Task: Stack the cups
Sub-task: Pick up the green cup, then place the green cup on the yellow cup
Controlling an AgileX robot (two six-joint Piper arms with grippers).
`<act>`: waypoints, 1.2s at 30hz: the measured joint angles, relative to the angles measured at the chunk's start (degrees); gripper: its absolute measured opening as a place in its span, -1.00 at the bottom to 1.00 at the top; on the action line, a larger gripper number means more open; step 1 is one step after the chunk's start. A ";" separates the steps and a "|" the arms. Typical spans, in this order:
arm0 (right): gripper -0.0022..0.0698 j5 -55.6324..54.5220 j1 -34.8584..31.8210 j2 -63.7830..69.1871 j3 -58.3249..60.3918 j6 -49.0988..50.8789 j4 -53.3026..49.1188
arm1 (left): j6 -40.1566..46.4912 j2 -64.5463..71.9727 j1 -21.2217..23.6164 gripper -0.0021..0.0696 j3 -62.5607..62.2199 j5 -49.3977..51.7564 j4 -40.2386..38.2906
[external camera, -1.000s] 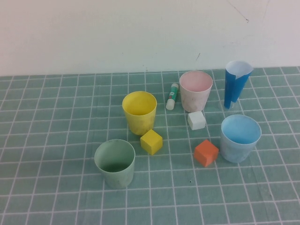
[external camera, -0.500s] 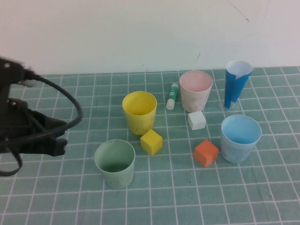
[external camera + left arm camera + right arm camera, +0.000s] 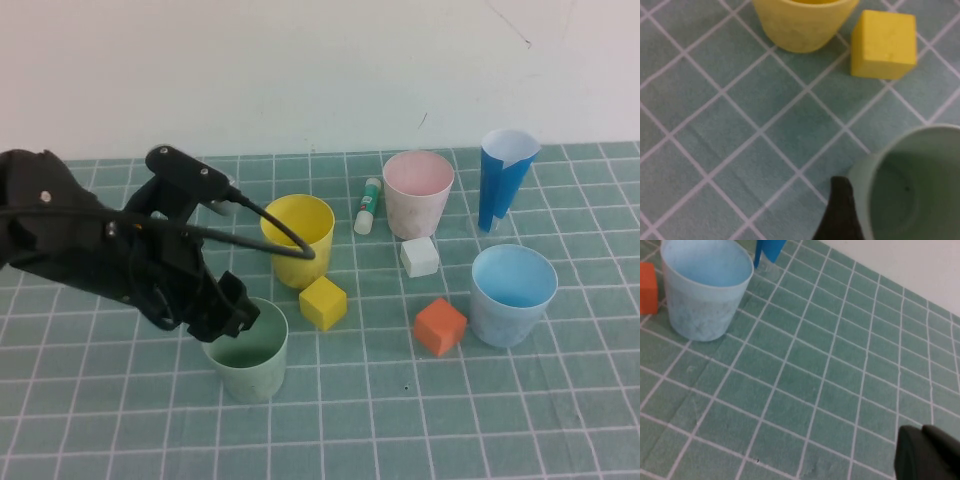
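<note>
Cubes [image 3: 323, 302], glue stick [image 3: 368, 205], blue cone [image 3: 503, 178]

green cup [image 3: 246, 350] rim part-hidden, right gripper unseen

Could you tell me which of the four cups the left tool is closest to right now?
The pale green cup. The left tool sits at its rim, while the yellow cup, pink cup and light blue cup stand farther off.

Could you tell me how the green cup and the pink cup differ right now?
The green cup stands nearest the robot, on its left; the pink cup stands far back beside a glue stick. The left end effector sits at the green cup's rim; no gripper is near the pink cup. Both stand upright and unstacked.
</note>
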 joint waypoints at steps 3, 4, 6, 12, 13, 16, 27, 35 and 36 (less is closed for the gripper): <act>-0.95 -0.27 0.00 0.00 0.12 0.00 0.49 | -2.99 2.41 0.00 0.47 -0.68 -2.01 1.47; -0.95 -0.64 0.00 0.00 0.12 -0.08 0.65 | -3.33 3.02 0.00 0.47 -0.83 -2.59 1.72; -0.95 -0.89 0.00 0.00 0.12 -0.08 0.78 | -3.69 4.63 0.00 0.43 -0.87 -2.96 1.96; -0.95 -1.63 0.00 0.00 0.12 -0.08 1.01 | -3.93 8.67 0.00 -0.39 -0.97 -2.30 0.38; -0.95 -1.68 0.00 0.00 0.12 -0.08 1.01 | -4.09 8.75 0.00 -0.58 -1.11 -1.70 0.38; -0.95 -1.91 0.00 0.00 0.12 -0.08 1.01 | -6.77 8.75 0.00 -0.82 -3.72 2.67 0.38; -0.95 -2.27 0.00 0.00 0.12 -0.08 2.95 | -10.86 9.58 0.00 -0.88 -27.93 11.38 0.48; -0.95 -2.29 0.00 0.00 0.12 -0.21 4.97 | -11.31 19.15 0.00 -0.88 -36.49 11.15 2.99; -0.95 -2.29 0.00 0.00 0.12 -0.34 5.13 | -11.61 20.09 0.00 -0.88 -36.70 11.15 3.15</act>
